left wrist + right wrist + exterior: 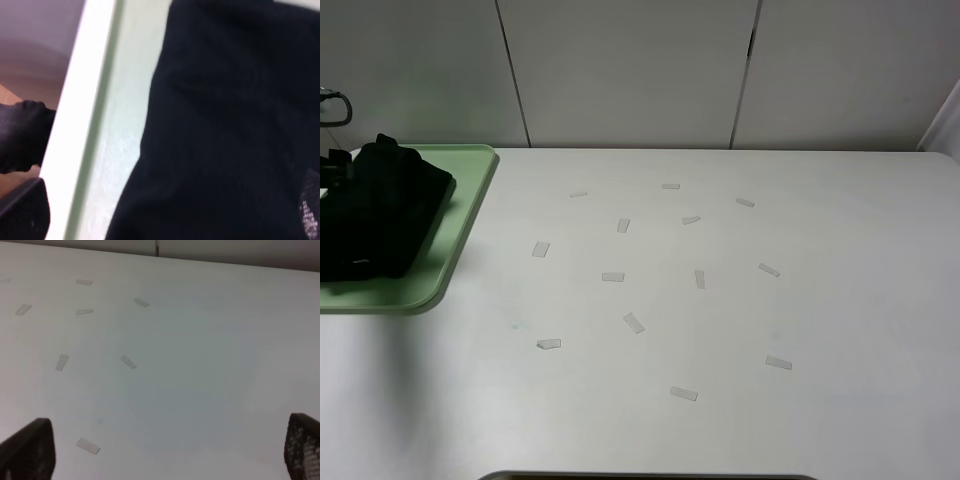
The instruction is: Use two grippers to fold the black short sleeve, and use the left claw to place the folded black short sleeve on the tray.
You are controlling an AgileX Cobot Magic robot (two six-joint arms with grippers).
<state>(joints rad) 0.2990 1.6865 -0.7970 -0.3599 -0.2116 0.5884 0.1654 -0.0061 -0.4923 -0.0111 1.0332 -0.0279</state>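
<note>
The black short sleeve (380,215) lies folded in a bundle on the pale green tray (455,235) at the table's far left. In the left wrist view the black cloth (230,115) fills most of the frame over the tray's floor (117,150). My left gripper (167,215) is over it with its fingertips (22,210) wide apart, so it is open. In the high view only a bit of it and its cable show at the left edge, beside the cloth. My right gripper (165,450) is open and empty above bare table, out of the high view.
Several small pale tape strips (613,277) are scattered over the middle of the white table (820,300); some show in the right wrist view (128,362). The tray hangs near the table's left edge (75,115). Grey wall panels stand behind the table.
</note>
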